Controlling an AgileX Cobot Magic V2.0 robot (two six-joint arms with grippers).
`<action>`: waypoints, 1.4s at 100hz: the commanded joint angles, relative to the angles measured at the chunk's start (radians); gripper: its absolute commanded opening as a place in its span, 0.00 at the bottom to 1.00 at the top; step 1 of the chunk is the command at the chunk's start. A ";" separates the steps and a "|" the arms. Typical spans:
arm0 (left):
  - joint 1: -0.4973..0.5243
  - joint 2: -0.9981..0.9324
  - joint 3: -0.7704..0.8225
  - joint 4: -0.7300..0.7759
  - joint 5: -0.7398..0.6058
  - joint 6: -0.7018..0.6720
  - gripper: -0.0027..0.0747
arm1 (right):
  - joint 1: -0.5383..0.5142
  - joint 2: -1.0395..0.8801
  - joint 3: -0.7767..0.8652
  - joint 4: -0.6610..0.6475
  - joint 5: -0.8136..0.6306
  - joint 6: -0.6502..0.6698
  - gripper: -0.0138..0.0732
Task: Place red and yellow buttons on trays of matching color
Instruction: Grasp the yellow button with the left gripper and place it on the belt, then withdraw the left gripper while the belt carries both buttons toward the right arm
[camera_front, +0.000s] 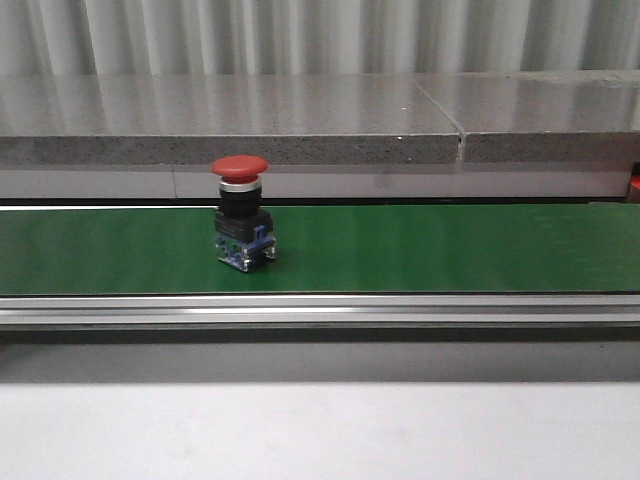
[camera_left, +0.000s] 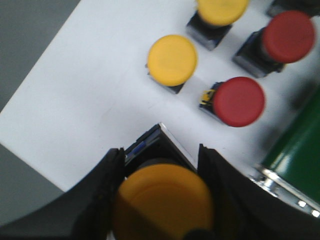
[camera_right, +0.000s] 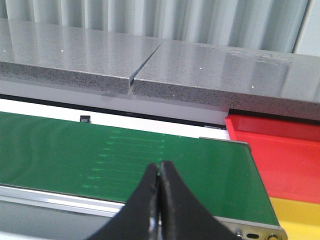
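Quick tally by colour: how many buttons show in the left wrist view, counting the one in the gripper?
Yellow buttons: 3, one held in the left gripper, two on the white surface.
Red buttons: 2.
Total: 5.

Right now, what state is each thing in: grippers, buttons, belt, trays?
Left gripper: shut on a yellow button.
Right gripper: shut, holding nothing, above the green belt.
Red button on belt: upright, untouched.
Four loose buttons: standing on the white surface.
Red tray: nothing seen in it.
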 joint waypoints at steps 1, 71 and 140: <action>-0.049 -0.090 -0.026 -0.009 -0.011 0.024 0.01 | 0.000 -0.013 -0.005 -0.013 -0.078 -0.004 0.08; -0.376 0.128 -0.278 -0.124 0.055 0.103 0.01 | 0.000 -0.013 -0.005 -0.013 -0.078 -0.004 0.08; -0.378 0.314 -0.299 -0.126 0.081 0.105 0.62 | 0.000 -0.013 -0.005 -0.013 -0.078 -0.004 0.08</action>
